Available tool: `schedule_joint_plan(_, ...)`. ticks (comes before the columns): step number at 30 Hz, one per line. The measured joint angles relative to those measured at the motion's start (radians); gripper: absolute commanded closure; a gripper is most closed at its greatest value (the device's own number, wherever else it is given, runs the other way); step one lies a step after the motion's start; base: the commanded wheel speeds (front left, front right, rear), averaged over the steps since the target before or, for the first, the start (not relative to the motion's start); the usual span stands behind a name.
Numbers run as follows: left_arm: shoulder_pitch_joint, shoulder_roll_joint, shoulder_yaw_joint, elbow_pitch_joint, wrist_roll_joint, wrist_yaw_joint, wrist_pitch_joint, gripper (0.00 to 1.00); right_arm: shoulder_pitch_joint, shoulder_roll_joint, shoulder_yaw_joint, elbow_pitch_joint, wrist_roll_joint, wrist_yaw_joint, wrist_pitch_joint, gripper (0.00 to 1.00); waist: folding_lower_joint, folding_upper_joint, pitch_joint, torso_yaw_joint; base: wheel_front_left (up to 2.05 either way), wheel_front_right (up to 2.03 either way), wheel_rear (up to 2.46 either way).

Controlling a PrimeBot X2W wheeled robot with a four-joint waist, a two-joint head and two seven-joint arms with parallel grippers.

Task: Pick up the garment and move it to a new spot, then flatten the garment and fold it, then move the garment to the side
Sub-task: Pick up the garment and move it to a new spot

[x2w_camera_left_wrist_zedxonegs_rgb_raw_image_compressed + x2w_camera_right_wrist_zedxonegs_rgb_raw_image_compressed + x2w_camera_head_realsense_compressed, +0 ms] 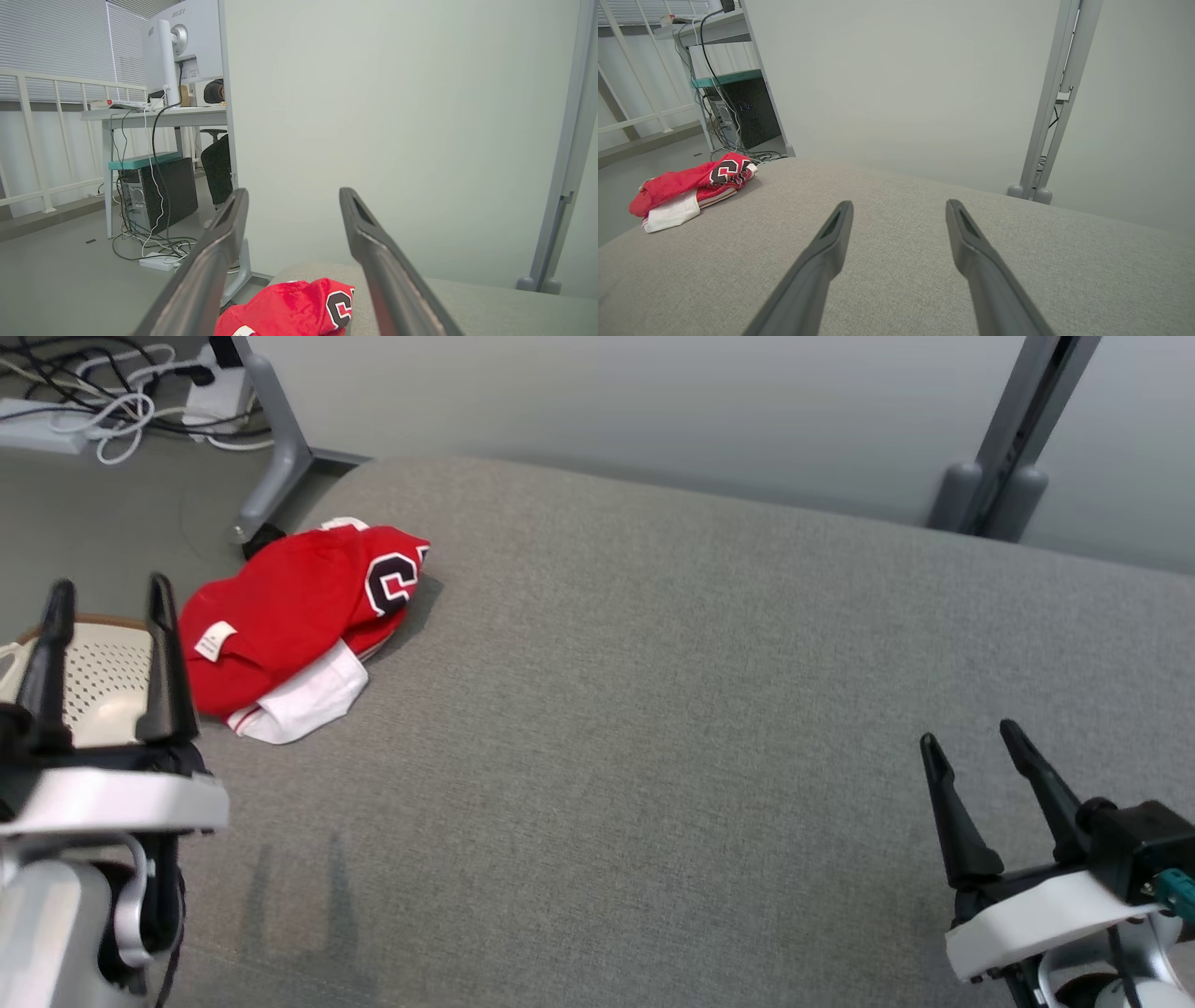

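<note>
The red-and-white jersey (289, 616) lies loosely bunched at the left corner of the bench (653, 709), probably set aside there. The left claw (110, 586) and right claw (967, 732) hover spread wide, empty.

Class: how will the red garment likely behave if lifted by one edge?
The garment lies in soft bunched folds, so it will probably droop and unfold. Thin cloth: likely light. Pushed across the grey surface, it may crumple, not slide.
</note>
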State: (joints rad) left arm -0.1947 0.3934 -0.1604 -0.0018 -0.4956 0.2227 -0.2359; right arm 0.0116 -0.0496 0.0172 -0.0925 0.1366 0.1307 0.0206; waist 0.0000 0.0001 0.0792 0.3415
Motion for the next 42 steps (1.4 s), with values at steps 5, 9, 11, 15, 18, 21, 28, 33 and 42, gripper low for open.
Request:
schedule_joint_plan(5, -0.200, 0.021, 0.043, 0.199, -0.050, -0.099, -0.014, 0.00, -0.067, -0.013, -0.002, -0.051, -0.024, 0.000, 0.025, 0.00, 0.0000, 0.0000, 0.125, -0.045, 0.00, 0.00, 0.00)
schedule_joint_plan(9, -0.298, 0.019, 0.039, 0.419, -0.104, -0.191, -0.007, 0.00, -0.105, -0.018, 0.007, -0.060, -0.030, 0.000, 0.031, 0.00, 0.0000, -0.0001, 0.201, -0.086, 0.00, 0.00, 0.00)
schedule_joint_plan(11, -0.342, 0.021, 0.028, 0.535, -0.118, -0.231, 0.017, 0.00, -0.116, -0.020, 0.008, -0.060, -0.030, 0.000, 0.031, 0.00, 0.0000, -0.0001, 0.235, -0.109, 0.00, 0.00, 0.00)
schedule_joint_plan(15, -0.423, 0.021, 0.020, 0.748, -0.149, -0.290, 0.053, 0.00, -0.135, -0.021, 0.008, -0.058, -0.030, 0.000, 0.025, 0.00, 0.0000, -0.0001, 0.294, -0.150, 0.00, 0.00, 0.00)
schedule_joint_plan(18, -0.481, 0.024, 0.010, 0.880, -0.167, -0.312, 0.097, 0.00, -0.151, -0.022, 0.002, -0.061, -0.032, 0.000, 0.022, 0.00, 0.0000, -0.0001, 0.335, -0.172, 0.00, 0.00, 0.00)
schedule_joint_plan(21, -0.538, 0.026, 0.000, 0.989, -0.177, -0.325, 0.156, 0.00, -0.166, -0.024, -0.002, -0.062, -0.034, 0.000, 0.022, 0.00, 0.0000, -0.0001, 0.373, -0.185, 0.00, 0.00, 0.00)
schedule_joint_plan(28, -0.618, 0.038, -0.036, 1.117, -0.164, -0.337, 0.166, 1.00, -0.191, -0.027, 0.009, -0.050, -0.037, 0.000, 0.019, 0.00, 0.0000, -0.0001, 0.402, -0.197, 0.00, 0.00, 0.00)
schedule_joint_plan(33, -0.635, 0.057, -0.034, 1.135, -0.144, -0.325, 0.021, 1.00, -0.191, -0.024, 0.007, -0.027, -0.030, 0.000, 0.001, 0.00, 0.0000, -0.0001, 0.370, -0.200, 0.00, 0.00, 0.00)
schedule_joint_plan(42, -0.531, 0.093, 0.069, 0.881, -0.093, -0.246, -0.026, 1.00, -0.157, -0.012, -0.006, 0.039, -0.009, 0.000, -0.048, 0.00, 0.0000, -0.0001, 0.247, -0.217, 0.00, 0.00, 0.00)
